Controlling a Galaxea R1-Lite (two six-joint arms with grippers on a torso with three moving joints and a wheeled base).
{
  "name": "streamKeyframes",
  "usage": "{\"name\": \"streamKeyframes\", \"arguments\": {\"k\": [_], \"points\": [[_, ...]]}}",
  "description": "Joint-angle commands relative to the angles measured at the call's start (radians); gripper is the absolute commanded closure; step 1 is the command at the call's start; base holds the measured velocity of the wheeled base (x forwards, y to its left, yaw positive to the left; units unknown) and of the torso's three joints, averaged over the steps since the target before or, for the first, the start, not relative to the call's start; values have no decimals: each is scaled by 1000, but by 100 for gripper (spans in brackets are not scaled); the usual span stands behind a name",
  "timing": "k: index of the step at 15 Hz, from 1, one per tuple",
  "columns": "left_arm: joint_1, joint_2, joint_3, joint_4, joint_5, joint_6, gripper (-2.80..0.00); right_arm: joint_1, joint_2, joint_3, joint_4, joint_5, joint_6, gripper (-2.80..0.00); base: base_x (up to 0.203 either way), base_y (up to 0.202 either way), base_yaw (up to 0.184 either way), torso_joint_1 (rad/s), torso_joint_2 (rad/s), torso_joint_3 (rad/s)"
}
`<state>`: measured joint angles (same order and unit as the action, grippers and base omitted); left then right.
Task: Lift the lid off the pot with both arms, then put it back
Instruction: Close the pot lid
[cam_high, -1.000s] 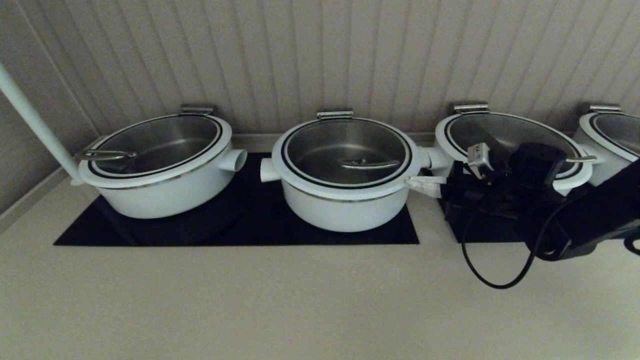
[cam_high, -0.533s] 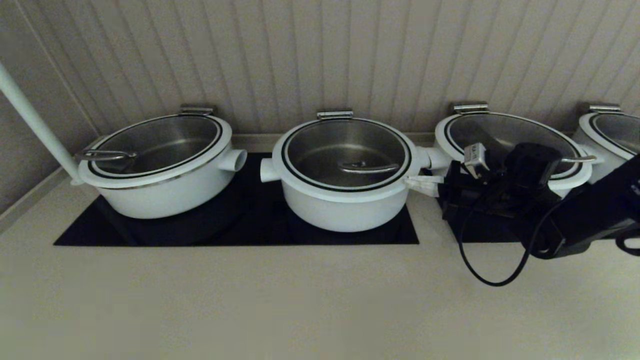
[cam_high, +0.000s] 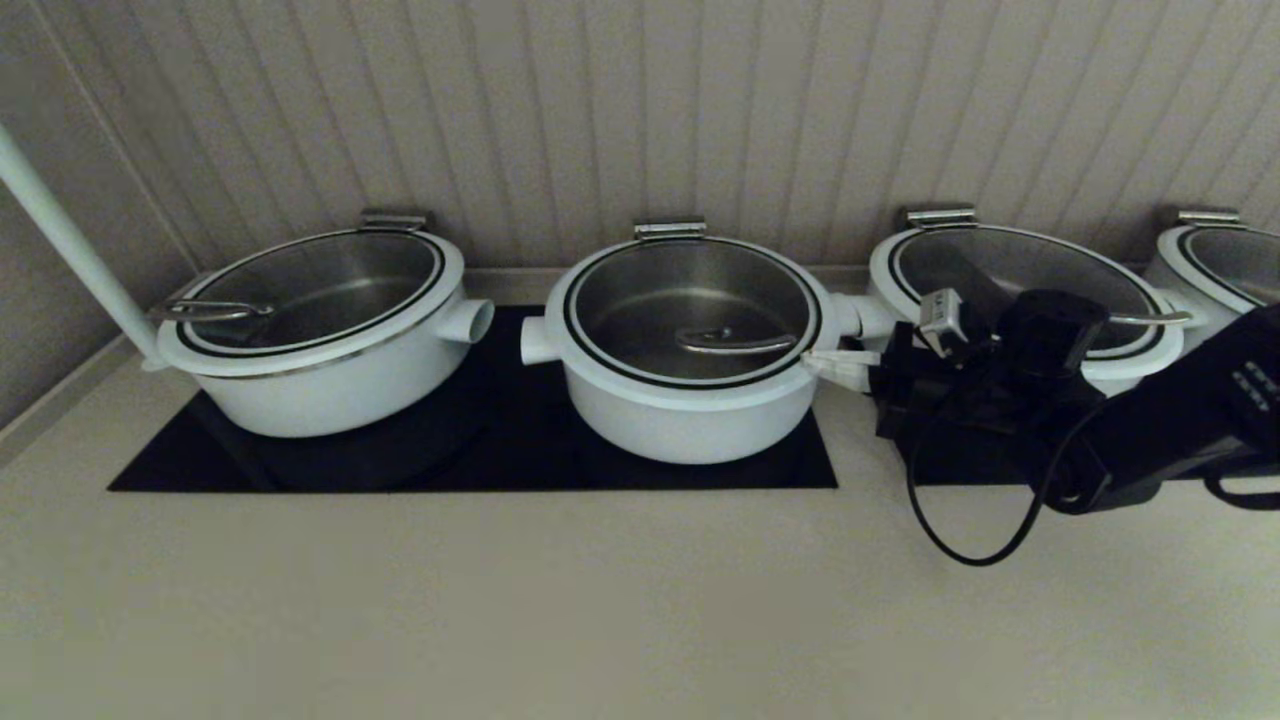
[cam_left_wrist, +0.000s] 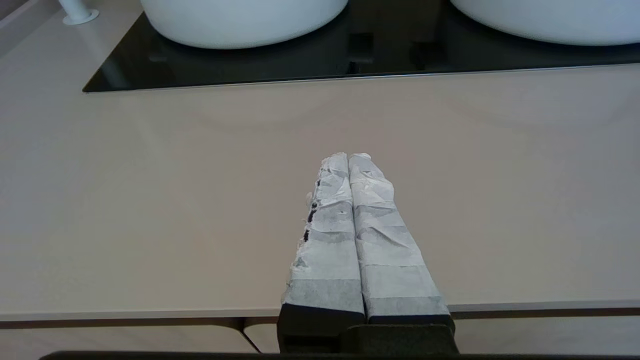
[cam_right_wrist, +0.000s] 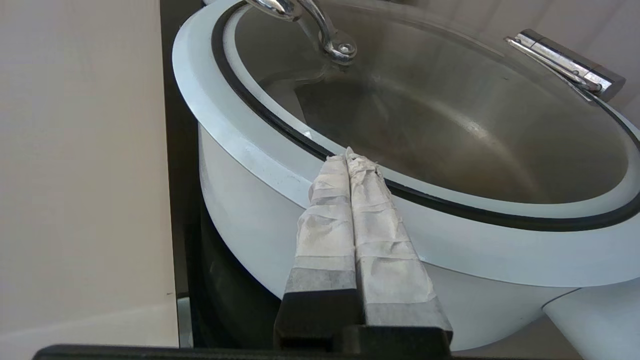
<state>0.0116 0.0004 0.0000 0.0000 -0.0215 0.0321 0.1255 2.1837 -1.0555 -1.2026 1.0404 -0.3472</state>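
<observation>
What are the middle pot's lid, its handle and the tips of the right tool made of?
The lid looks like clear glass, since the steel lining shows through, with a thin black rim. Its bar handle seems polished steel, bright and reflective. The right tool has fingers wrapped in crinkled white tape, probably cloth or paper.

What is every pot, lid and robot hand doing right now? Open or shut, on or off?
The lid: shut on its pot, not lifted.
The pot: covered, standing on the black cooktop.
Left pot: lid on.
Right pot: lid on.
Far right pot: lid on.
Right hand: shut, empty, its tip at the lid's rim.
Left hand: shut, empty, over the counter.
</observation>
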Motion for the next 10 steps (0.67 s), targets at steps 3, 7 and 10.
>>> {"name": "streamKeyframes", "arguments": {"k": [3, 7, 10], "points": [[-1, 0, 0, 0, 0, 0, 0, -3, 1, -2, -3, 6, -1, 0, 0, 0, 0, 0, 0, 0], [1, 0, 0, 0, 0, 0, 0, -28, -72, -1, 10, 6, 8, 0, 0, 0, 0, 0, 0, 0], [0, 0, 0, 0, 0, 0, 0, -31, -157, -1, 23, -2, 40, 0, 0, 0, 0, 0, 0, 0]]}}
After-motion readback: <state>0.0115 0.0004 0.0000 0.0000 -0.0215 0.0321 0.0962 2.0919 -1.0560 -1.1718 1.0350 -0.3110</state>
